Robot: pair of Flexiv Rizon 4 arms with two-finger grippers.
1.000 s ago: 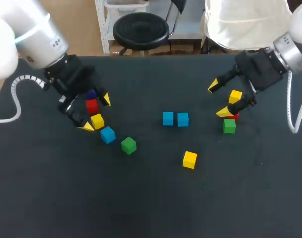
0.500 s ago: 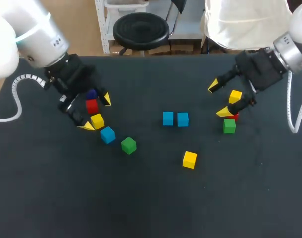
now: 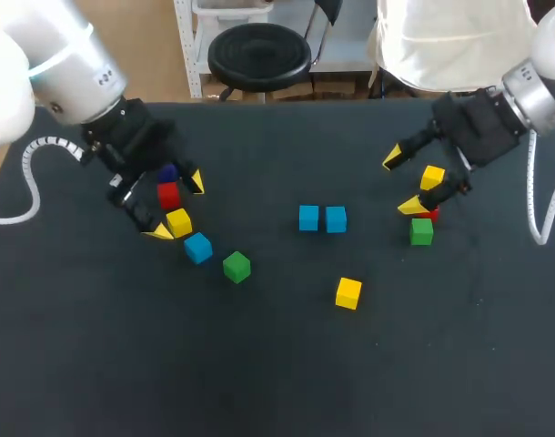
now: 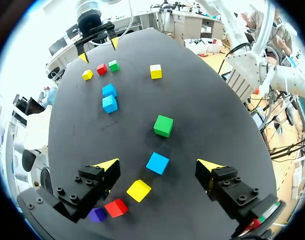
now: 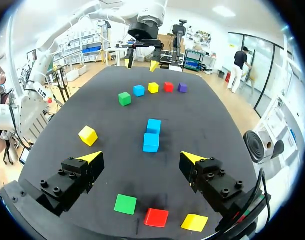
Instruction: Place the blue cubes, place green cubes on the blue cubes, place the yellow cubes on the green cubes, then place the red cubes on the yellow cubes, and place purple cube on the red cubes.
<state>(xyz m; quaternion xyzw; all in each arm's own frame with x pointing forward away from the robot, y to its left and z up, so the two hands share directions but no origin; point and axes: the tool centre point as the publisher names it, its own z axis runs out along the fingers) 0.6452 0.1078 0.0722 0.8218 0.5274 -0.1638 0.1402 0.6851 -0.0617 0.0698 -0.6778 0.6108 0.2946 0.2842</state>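
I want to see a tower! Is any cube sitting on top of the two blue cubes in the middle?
No, the two blue cubes lie side by side on the table with nothing on top.

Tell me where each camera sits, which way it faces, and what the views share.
Head view: fixed above and behind the robot, looking down on the table; both arms enter from its sides, with the left end effector and right end effector open.
Left wrist view: on the left wrist, looking past its own yellow tips across the table toward the right arm.
Right wrist view: on the right wrist, looking past its own tips toward the left arm.
Shared: all three show the side-by-side blue cubes mid-table.
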